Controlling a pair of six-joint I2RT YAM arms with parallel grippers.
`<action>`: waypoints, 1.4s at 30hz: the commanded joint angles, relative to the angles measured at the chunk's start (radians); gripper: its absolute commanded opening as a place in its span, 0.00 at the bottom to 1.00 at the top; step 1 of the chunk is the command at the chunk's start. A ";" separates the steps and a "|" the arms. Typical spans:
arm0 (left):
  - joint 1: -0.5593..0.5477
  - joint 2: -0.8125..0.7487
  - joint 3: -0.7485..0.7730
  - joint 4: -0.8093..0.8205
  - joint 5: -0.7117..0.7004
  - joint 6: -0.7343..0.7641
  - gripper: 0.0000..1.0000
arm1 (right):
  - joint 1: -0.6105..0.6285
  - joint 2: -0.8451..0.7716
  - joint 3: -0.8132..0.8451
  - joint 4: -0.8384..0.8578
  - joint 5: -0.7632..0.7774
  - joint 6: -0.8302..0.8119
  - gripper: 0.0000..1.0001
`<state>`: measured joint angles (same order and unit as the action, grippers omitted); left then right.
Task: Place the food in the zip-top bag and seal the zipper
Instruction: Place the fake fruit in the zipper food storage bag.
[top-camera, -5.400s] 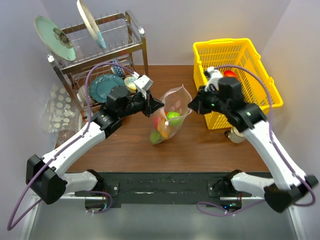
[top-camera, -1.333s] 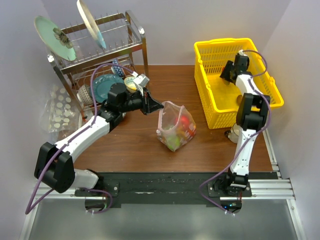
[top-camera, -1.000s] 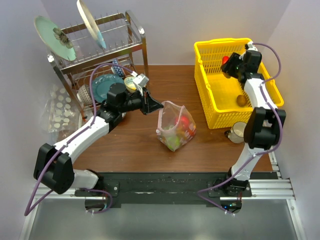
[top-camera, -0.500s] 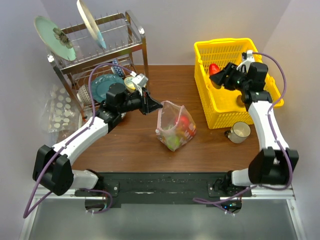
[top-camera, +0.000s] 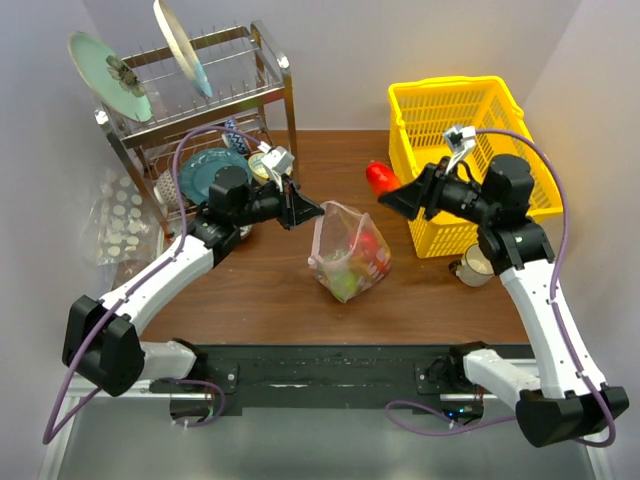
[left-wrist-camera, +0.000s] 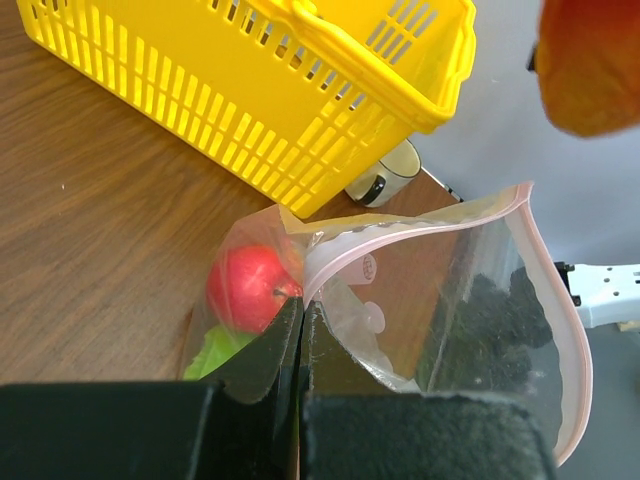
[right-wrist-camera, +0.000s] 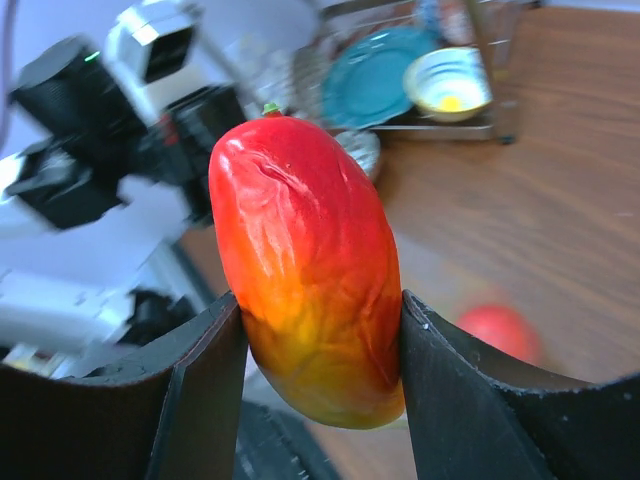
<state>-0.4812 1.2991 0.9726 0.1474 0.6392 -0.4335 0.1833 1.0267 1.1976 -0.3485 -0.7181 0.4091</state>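
Note:
The zip-top bag (top-camera: 350, 250) stands on the table with its mouth open, and red and green food (top-camera: 368, 245) shows inside it. In the left wrist view a red apple (left-wrist-camera: 250, 285) and a green piece (left-wrist-camera: 215, 350) lie in the bag. My left gripper (top-camera: 305, 210) is shut on the bag's rim, right at the pink zipper (left-wrist-camera: 450, 215). Just right of the bag's mouth and above it, my right gripper (top-camera: 386, 192) is shut on a red-orange fruit (right-wrist-camera: 305, 280), which also shows from above as a red fruit (top-camera: 378, 177).
A yellow basket (top-camera: 445, 88) stands at the right rear, with a mug (top-camera: 478, 265) in front of it. At the left rear a dish rack (top-camera: 262, 95) holds plates and a teal dish (top-camera: 210, 175). A clear bag of white discs (top-camera: 120, 225) lies far left.
My right arm has lifted the red-orange fruit out of the basket and swung it left, to beside the bag's mouth. The left gripper has kept its hold on the bag's rim.

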 joint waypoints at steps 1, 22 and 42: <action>-0.011 -0.037 0.043 0.020 0.001 0.015 0.00 | 0.085 -0.034 -0.015 0.090 -0.081 0.068 0.26; -0.040 -0.057 0.067 -0.029 -0.016 0.045 0.00 | 0.401 0.118 0.003 0.131 0.057 -0.105 0.26; -0.043 -0.012 0.310 -0.313 -0.069 0.153 0.00 | 0.403 0.089 0.016 -0.113 0.335 -0.294 0.70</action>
<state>-0.5198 1.2819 1.2339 -0.1596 0.5755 -0.3019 0.5827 1.1358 1.1694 -0.4294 -0.4328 0.1493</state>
